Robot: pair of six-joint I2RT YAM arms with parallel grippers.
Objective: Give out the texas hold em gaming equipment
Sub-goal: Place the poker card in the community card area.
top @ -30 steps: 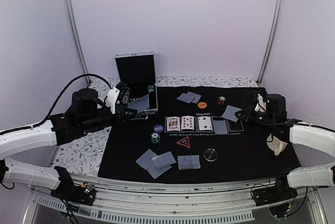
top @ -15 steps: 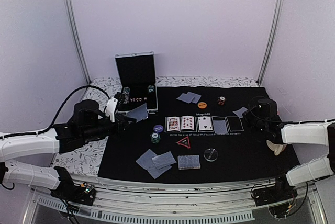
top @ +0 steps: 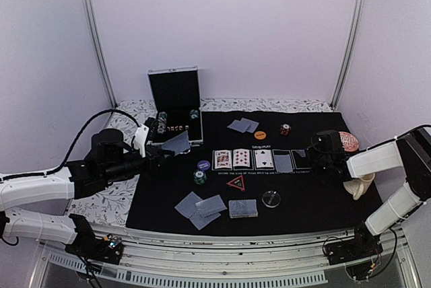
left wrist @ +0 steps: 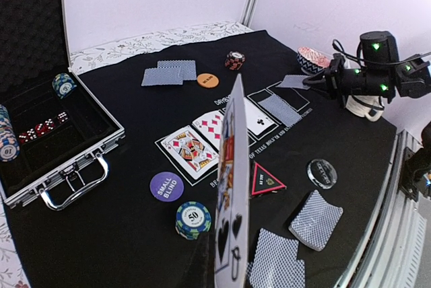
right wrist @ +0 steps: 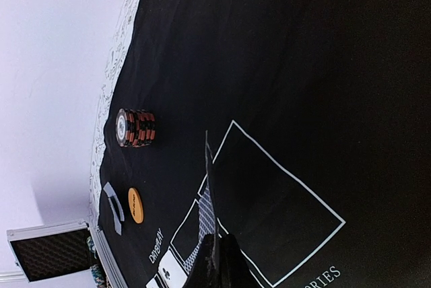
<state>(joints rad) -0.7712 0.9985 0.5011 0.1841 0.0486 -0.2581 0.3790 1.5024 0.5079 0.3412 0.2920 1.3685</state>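
I count one mat (top: 303,200) and one open case (top: 175,93) just beyond my left claw (top: 159,149), which is clenched on a card (top: 176,144). My right claw (left wrist: 314,81) pinches a second card (left wrist: 293,81). Three face-up cards (top: 242,159) lie to its left. There are two chip stacks: the green stack (top: 199,177) sits nearer the left claw, the red-black stack (top: 285,129) beyond the right.

Top view: mat (top: 316,195) bare at lwr right, passable; ctr blocked by card row (top: 242,159), green chips (top: 200,177), red triangle marker (top: 236,183); open case (top: 175,93) walls off upr left.
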